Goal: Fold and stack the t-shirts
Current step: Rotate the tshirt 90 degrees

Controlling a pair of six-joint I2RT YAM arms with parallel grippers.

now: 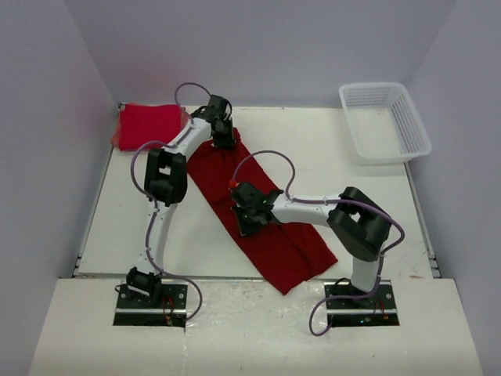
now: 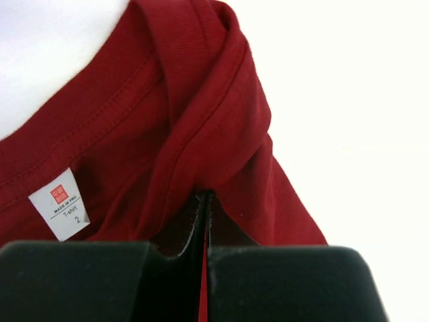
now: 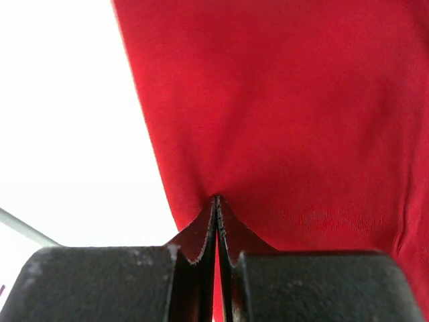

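Here the crimson t-shirt (image 1: 286, 247) lies mid-table, long axis diagonal, collar far left, hem toward the near right edge. A folded bright red t-shirt (image 1: 149, 123) sits in the white table's (image 1: 329, 157) far left corner, a basket (image 1: 383, 121) far right, pale walls (image 1: 258, 47) around. The left gripper (image 2: 204, 196) is clamped on the collar; the right gripper (image 3: 216, 198) pinches its side edge

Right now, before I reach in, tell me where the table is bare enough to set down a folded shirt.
Free: the far middle of the table, between the crimson t-shirt and the basket; also the near-left stretch beside the left arm. Crowded: the centre diagonal, shirt and both arms.
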